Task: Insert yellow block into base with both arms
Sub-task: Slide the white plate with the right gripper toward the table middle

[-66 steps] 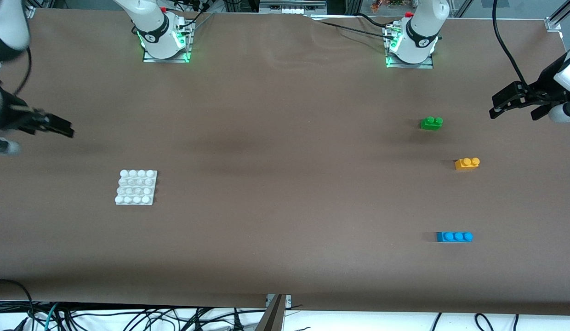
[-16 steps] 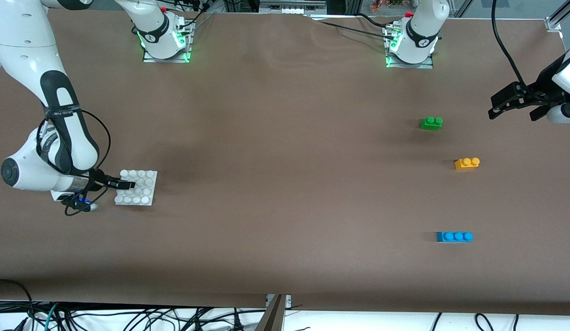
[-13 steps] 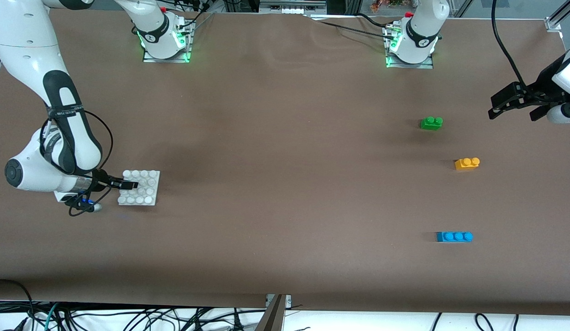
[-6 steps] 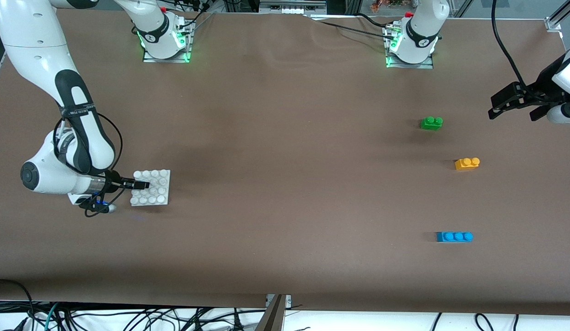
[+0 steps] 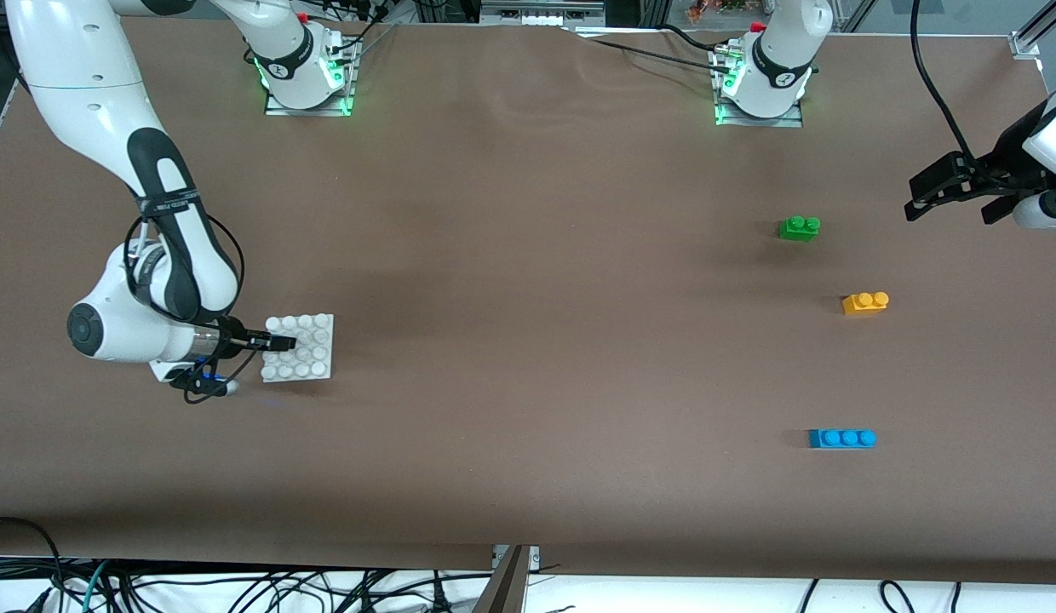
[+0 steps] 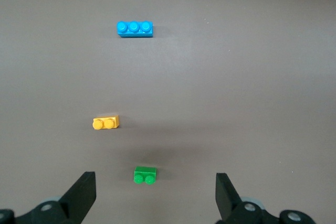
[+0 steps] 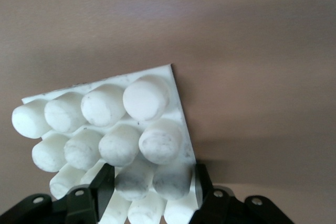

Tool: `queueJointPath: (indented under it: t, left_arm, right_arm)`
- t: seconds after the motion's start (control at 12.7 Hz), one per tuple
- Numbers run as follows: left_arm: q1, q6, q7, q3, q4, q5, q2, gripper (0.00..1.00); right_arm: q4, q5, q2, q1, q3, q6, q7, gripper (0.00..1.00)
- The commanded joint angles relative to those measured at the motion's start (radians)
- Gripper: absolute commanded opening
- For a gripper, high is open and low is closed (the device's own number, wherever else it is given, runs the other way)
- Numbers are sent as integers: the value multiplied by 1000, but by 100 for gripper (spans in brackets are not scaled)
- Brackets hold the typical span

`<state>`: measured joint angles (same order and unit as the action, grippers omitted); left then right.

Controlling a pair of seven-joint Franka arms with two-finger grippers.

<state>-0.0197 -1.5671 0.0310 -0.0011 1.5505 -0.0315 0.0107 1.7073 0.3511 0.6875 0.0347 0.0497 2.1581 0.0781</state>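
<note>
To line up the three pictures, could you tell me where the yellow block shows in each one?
Front view: the yellow block lies toward the left arm's end, between the green brick and the blue brick.
Left wrist view: the yellow block again lies between those bricks.
Right wrist view: not in it.
Shared landmark: the green brick.

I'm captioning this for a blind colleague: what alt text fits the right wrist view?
The right gripper is shut on the near edge of the base, a white studded plate, its black fingers pinching two of the round studs. The plate looks tilted above the brown table; nothing else shows.
</note>
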Motion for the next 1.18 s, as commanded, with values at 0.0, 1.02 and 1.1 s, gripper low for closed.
queueJointPath:
  t: [0.0,1.02,1.1]
  left_arm:
    - [-6,13,4,4,-26,10,11,100]
    - [-6,15,4,4,-26,10,11,100]
    - [-6,15,4,4,-26,10,11,100]
  right_arm:
    - [-18,6,18,36,-8,12,-58,62]
    - [-34,2,20,169,-7,19,-201,62]
    - [-40,2,24,175,-8,19,-211,62]
